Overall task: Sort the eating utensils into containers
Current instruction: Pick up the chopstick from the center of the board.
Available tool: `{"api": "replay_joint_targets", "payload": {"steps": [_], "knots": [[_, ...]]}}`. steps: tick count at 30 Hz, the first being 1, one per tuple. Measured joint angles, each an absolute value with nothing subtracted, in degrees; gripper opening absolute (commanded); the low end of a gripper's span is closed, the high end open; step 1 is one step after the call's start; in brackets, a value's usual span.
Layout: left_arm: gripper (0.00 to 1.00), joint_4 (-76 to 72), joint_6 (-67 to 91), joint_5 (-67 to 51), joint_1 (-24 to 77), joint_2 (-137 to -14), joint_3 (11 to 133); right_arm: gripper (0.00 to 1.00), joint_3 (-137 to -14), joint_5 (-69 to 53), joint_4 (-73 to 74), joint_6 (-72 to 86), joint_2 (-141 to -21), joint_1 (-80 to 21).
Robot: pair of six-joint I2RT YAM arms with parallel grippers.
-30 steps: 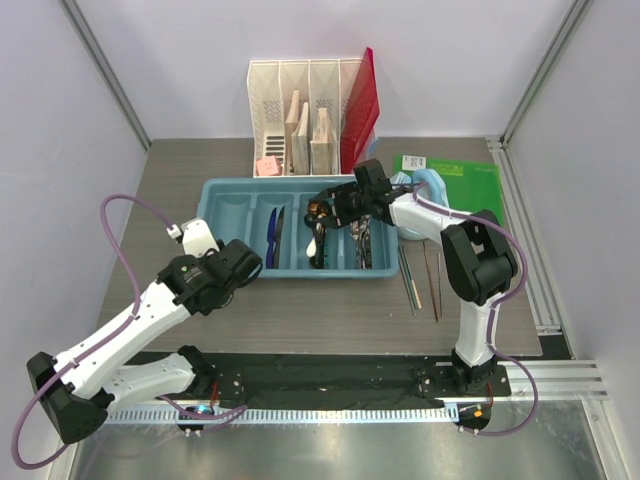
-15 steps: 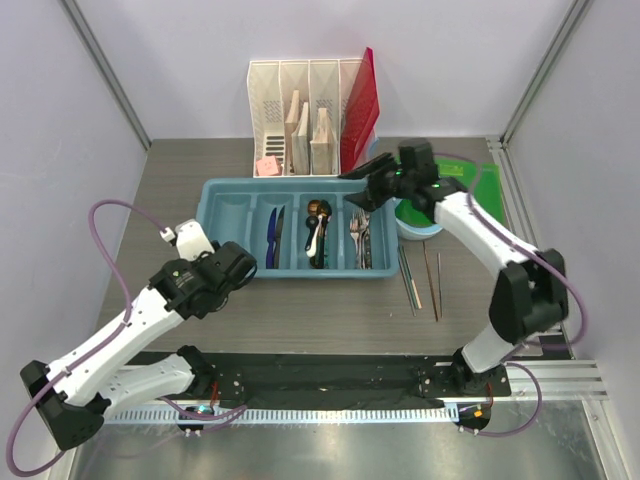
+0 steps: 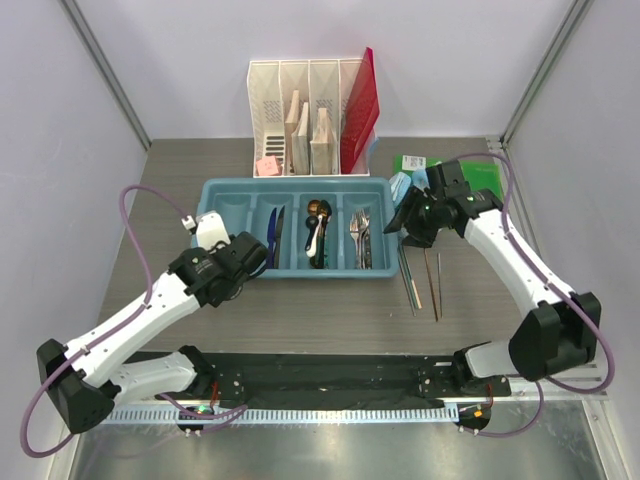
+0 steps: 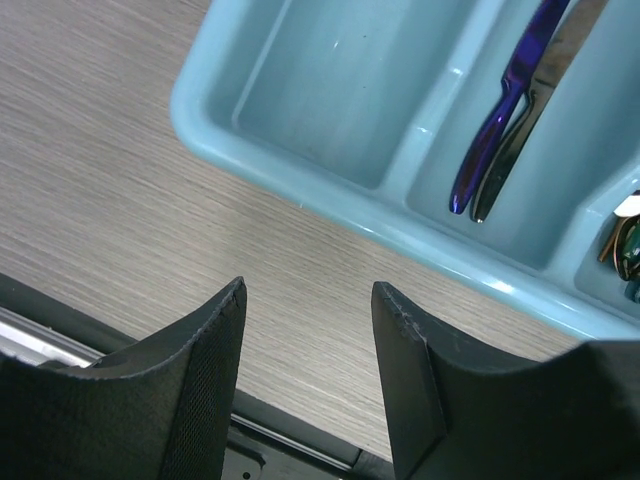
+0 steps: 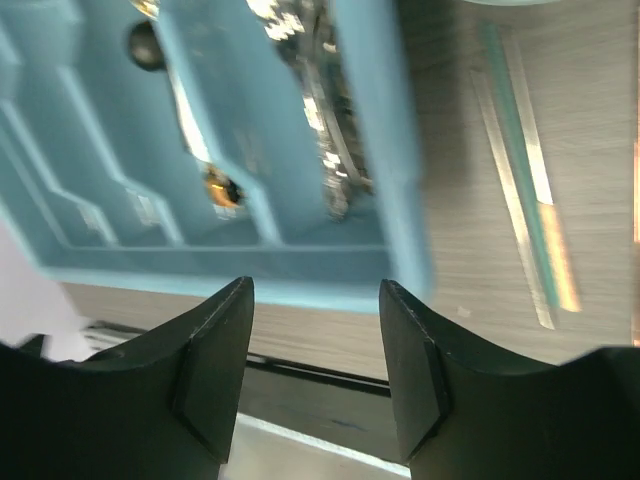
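Note:
The light blue tray [image 3: 383, 228] lies mid-table with four long containers. The leftmost container [image 4: 320, 90] is bare, the second holds blue and dark knives [image 3: 275, 236] [image 4: 497, 125], the third spoons [image 3: 317, 230], the fourth silver forks [image 3: 360, 238] [image 5: 322, 110]. Thin chopsticks [image 3: 432, 280] and a greenish pair [image 3: 410, 276] [image 5: 520, 200] lie on the wood to the right of the tray. My right gripper [image 3: 403, 222] [image 5: 315, 290] hangs open and empty over the tray's right end, beside the chopsticks. My left gripper [image 3: 252, 260] [image 4: 305, 290] stands open and empty by the tray's near left corner.
A white slotted file organizer [image 3: 305, 120] with a red folder [image 3: 360, 100] stands behind the tray. A green packet [image 3: 470, 180] and light blue headphones [image 3: 420, 183], partly hidden by the right arm, lie at the back right. A black strip [image 3: 320, 370] borders the near edge.
The right arm has swung from over the tray's spoon and fork compartments out to the right, then down to the tray's right end. The left arm has edged toward the tray.

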State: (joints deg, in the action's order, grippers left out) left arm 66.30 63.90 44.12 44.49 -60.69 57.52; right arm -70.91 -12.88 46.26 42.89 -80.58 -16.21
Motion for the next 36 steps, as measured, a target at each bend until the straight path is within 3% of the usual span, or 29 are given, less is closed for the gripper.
{"api": "replay_joint_targets", "payload": {"steps": [6, 17, 29, 36], "knots": [[0.54, 65.47, 62.50, 43.88, 44.49, -60.99, 58.00, 0.59, -65.19, -8.25, 49.50, 37.52, -73.56, -12.69], [0.54, 65.14, 62.11, 43.88, 44.49, -60.42, 58.85, 0.59, -58.54, -2.20, 53.10, 33.34, -73.17, -6.28], [0.53, 64.95, 62.63, 42.65, 44.49, -60.47, 58.92, 0.60, -63.33, 11.92, 57.06, 25.36, -75.33, -14.70], [0.53, 64.71, 62.59, 41.71, 44.49, -63.44, 60.27, 0.60, -60.69, 13.63, 55.77, 23.62, -74.72, -16.56]]}}
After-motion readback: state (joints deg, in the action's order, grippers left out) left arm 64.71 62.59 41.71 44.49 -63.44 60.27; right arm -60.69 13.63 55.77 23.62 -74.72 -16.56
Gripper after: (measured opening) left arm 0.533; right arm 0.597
